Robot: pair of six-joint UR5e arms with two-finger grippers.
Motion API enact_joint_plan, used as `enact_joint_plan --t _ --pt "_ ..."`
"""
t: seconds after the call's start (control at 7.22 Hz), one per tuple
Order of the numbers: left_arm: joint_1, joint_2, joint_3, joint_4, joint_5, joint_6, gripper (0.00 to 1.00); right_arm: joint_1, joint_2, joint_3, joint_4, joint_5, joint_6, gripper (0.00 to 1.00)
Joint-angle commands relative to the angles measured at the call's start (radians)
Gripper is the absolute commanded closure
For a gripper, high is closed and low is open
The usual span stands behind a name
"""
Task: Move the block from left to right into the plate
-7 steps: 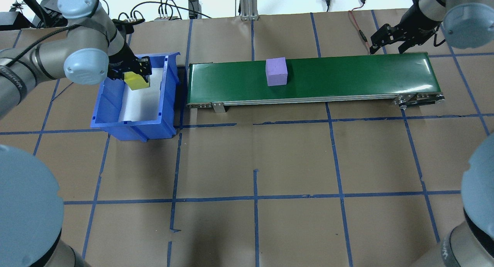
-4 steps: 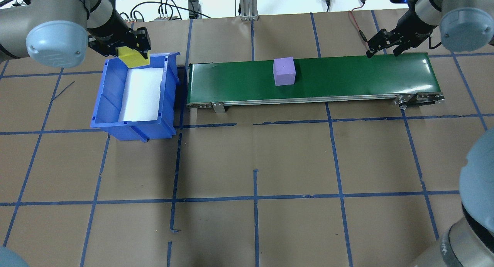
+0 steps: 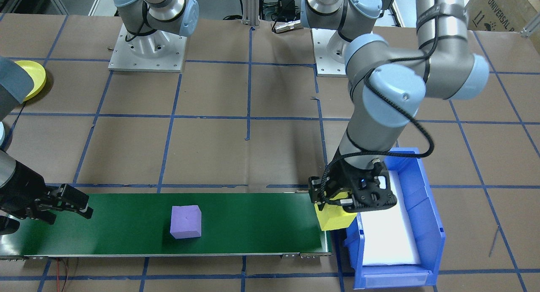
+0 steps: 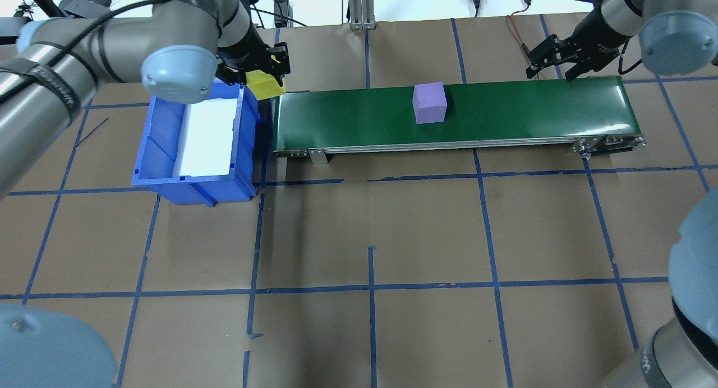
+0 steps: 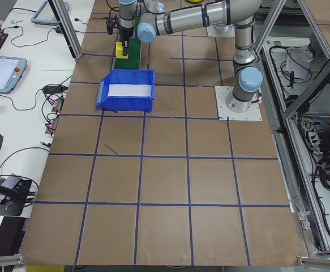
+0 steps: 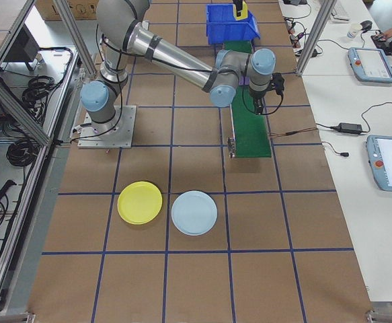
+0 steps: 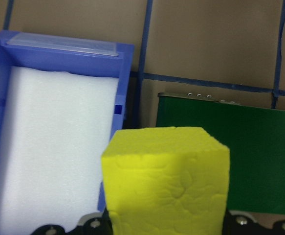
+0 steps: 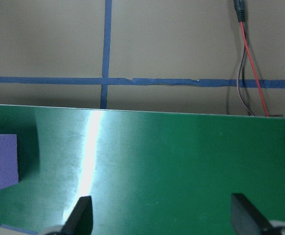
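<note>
Yellow block (image 4: 267, 86) now past bin (image 4: 162, 147); plates (image 6: 140, 202) fully visible in right view only.

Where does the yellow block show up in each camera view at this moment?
Front-facing: yellow block lower right, in the left gripper, at the green belt end.
Overhead: upper left, between blue bin and belt.
Exterior left: top, small.
Exterior right: top edge.
Left wrist: bottom centre.
Right wrist: not in it.
Shared landmark: the green belt.

Overhead: behind robot, looking down. Front-facing: opposite side, steep. Side views: table ends, far. Wrist cameras: close. Overhead and front-facing share green conveyor belt (image 4: 449, 116) (image 3: 126, 237).
</note>
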Motion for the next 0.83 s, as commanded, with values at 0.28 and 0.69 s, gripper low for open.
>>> enact_joint_plan --t 0.28,0.69 --pt "-0.037 -0.118 0.001 0.079 -0.006 -0.018 0.67 0.001 0.004 0.015 0.004 0.091 0.029 0.0" --pt "-0.037 -0.068 0.001 0.064 0.011 0.004 0.0 0.001 0.002 0.022 0.001 0.094 0.026 0.0"
